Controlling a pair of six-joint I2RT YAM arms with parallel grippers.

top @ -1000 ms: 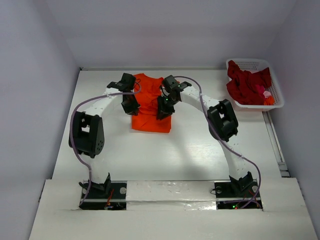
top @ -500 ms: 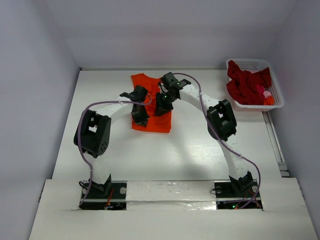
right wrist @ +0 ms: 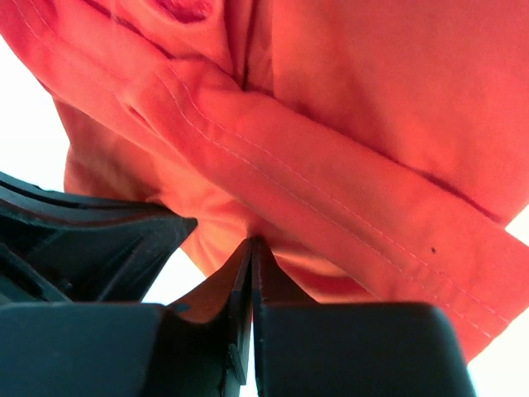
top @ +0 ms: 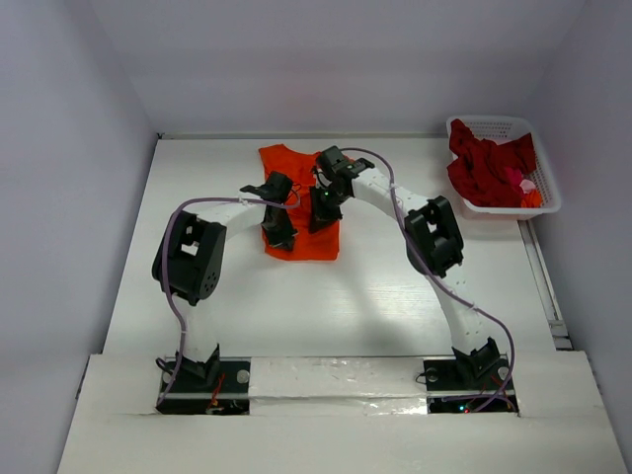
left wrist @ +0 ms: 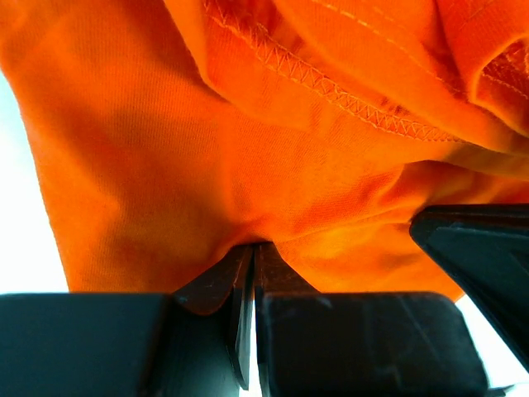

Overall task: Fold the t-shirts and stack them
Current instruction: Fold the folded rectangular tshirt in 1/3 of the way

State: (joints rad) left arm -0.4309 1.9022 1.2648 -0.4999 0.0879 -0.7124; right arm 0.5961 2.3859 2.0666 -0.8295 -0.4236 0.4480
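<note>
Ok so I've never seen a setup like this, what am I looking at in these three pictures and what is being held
Two robot arms are bolted at the near edge of a white table. One picture looks down from above; the other two come from cameras on the wrists. An orange t-shirt lies on the table. The left tool and the right tool are each pinched shut on its cloth. At the far right, a white basket holds dark red shirts.
</note>
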